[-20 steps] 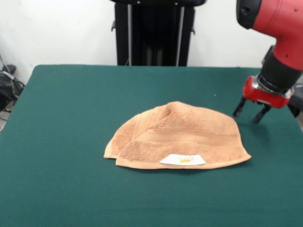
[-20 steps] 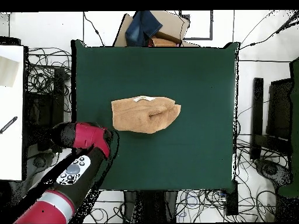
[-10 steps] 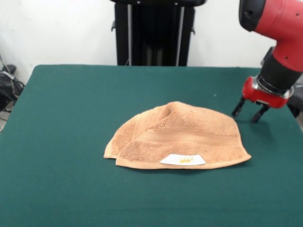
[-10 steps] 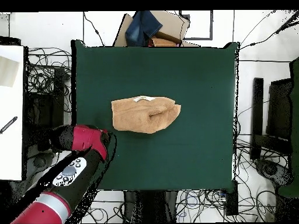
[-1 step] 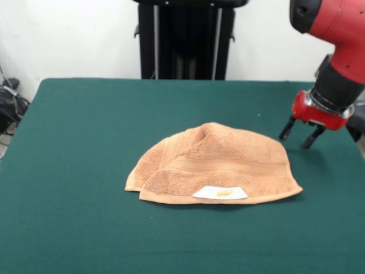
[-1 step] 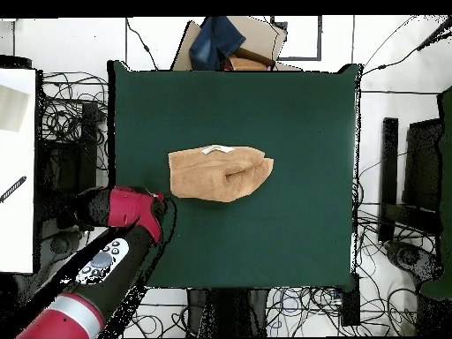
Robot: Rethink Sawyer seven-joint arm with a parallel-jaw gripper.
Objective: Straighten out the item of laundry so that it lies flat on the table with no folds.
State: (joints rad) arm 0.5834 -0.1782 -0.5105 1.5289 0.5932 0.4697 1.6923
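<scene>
The tool (image 5: pixel 301 136) on the red and black arm (image 5: pixel 336 51) hangs just above the dark green felt bench (image 5: pixel 85 142) with its two dark fingers (image 5: pixel 287 129) spread apart and nothing between them. That only shows from the front; from overhead the arm's red wrist covers the tool (image 6: pixel 161 201), so the fingers are hidden there.

What the overhead view does give you is the clutter past the bench edge: a brown cardboard box (image 6: pixel 256 40) with a dark blue cloth (image 6: pixel 219 40) bunched in it, and tangled cables on the floor all round.

The orange-tan terry towel (image 5: pixel 214 162) sits near the middle of the bench, folded over itself into a rounded heap with a ridge running up its middle. Its white label with the yellow mark (image 5: pixel 220 193) faces up on the front edge. The tool is off to the side of the towel, near one end, not touching it.
</scene>
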